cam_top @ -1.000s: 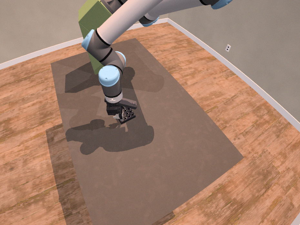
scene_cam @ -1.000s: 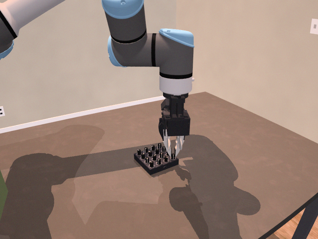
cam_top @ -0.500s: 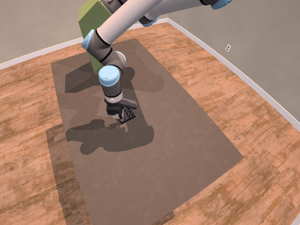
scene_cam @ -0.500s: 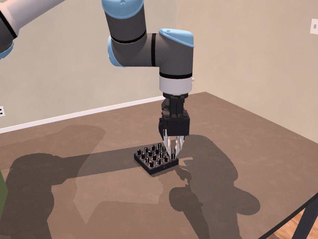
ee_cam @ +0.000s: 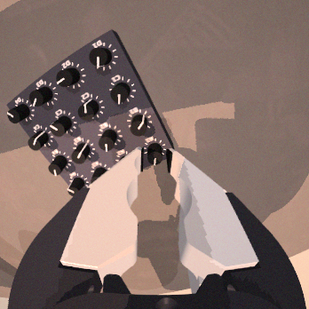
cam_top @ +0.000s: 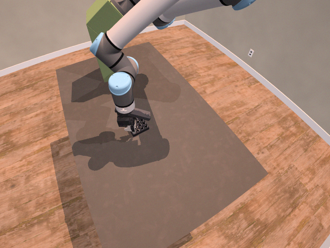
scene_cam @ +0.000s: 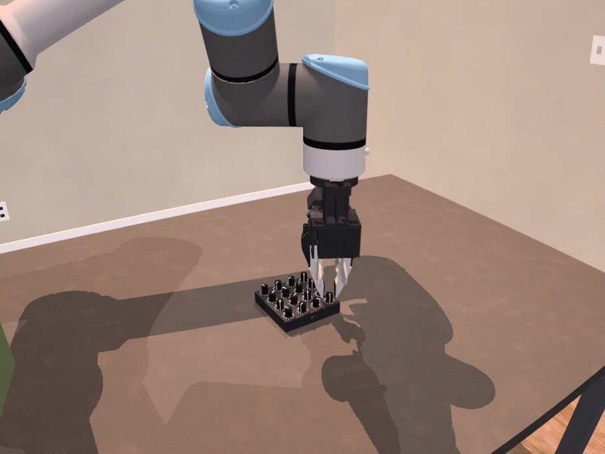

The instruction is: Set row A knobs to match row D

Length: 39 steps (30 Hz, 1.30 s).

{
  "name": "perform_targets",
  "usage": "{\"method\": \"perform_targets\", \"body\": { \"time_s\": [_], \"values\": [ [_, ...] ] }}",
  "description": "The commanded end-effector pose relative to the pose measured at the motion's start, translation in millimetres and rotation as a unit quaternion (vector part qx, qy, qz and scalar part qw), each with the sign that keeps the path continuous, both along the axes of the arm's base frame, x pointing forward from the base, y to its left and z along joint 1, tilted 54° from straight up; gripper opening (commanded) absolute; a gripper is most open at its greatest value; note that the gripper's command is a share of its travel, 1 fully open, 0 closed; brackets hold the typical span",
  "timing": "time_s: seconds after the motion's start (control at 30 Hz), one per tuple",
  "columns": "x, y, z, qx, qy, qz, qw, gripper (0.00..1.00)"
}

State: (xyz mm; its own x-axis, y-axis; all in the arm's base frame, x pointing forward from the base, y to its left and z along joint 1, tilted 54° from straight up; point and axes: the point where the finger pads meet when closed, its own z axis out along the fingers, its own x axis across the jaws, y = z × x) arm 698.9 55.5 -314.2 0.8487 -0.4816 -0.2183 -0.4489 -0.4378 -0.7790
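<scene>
Gripper set over a corner of the knob box, jaws slightly apart around one knob.

You have the brown table carrying everything, and the arm reaching straight down over its middle. Beneath it, the knob box lies flat on the table top, its socket on the side wall facing the exterior camera. Your wrist view shows the fingertips flanking the corner knob, at the end of the row nearest the socket side. Thin dark gaps show on both sides of it, so you are not clamping it. Its white pointer points toward the gripper.
</scene>
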Motion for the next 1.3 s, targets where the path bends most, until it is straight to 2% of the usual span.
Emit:
{"method": "perform_targets", "body": {
  "time_s": [0.0, 0.43, 1.0, 1.27],
  "values": [
    [0.4, -0.7, 0.2, 0.000, 0.000, 0.000, 1.000, 0.11],
    [0.0, -1.8, 1.0, 0.000, 0.000, 0.000, 1.000, 0.11],
    [-9.6, -27.8, 21.1, 0.000, 0.000, 0.000, 1.000, 0.11],
    [-10.3, -29.6, 22.6, 0.000, 0.000, 0.000, 1.000, 0.11]
  ]
}}
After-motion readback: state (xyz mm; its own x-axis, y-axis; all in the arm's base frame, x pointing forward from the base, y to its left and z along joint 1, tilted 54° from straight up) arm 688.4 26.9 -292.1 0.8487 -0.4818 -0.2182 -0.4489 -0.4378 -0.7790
